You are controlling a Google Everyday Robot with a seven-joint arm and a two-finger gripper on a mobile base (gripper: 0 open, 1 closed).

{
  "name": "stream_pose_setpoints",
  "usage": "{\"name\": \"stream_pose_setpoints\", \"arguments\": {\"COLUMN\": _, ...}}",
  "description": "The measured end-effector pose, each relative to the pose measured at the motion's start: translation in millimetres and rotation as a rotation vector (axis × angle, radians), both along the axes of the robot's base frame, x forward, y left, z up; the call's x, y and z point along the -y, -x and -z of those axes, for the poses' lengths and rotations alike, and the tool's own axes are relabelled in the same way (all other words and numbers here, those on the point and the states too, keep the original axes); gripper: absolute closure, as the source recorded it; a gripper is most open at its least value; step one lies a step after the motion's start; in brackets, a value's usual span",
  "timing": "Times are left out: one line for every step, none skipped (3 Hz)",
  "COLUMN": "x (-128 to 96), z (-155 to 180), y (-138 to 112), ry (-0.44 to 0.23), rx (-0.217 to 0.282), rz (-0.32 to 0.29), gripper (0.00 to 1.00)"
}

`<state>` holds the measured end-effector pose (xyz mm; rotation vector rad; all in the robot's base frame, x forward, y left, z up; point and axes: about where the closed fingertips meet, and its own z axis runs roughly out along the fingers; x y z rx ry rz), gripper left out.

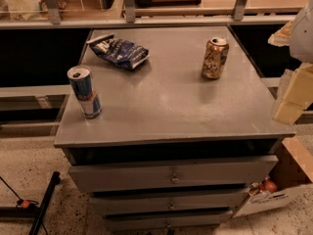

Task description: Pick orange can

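The orange can (215, 58) stands upright on the far right part of the grey cabinet top (171, 106). It is short and golden-orange, with pale markings and a silver top. My gripper (291, 98) shows as pale blocky parts at the right edge of the camera view, beyond the cabinet's right side. It is to the right of the can and nearer to me, well apart from it. It holds nothing that I can see.
A taller blue-and-silver can (85, 92) stands near the left front edge. A crumpled blue chip bag (119, 51) lies at the back left. The cabinet has drawers (171, 175) below. A cardboard box (279, 190) sits on the floor at right, and a black stand (41, 204) at left.
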<state>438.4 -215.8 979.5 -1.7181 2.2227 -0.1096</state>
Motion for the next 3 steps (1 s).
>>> {"name": "stream_pose_setpoints", "arguments": {"x": 0, "z": 0, "y": 0, "ry": 0.0, "rx": 0.0, "rz": 0.0, "gripper": 0.0}}
{"name": "stream_pose_setpoints", "arguments": {"x": 1, "z": 7, "y": -32, "ry": 0.026, "rx": 0.032, "rz": 0.0, "gripper": 0.0}}
{"name": "stream_pose_setpoints", "arguments": {"x": 12, "z": 14, "y": -89, "ry": 0.003, "rx": 0.091, "rz": 0.033, "gripper": 0.0}}
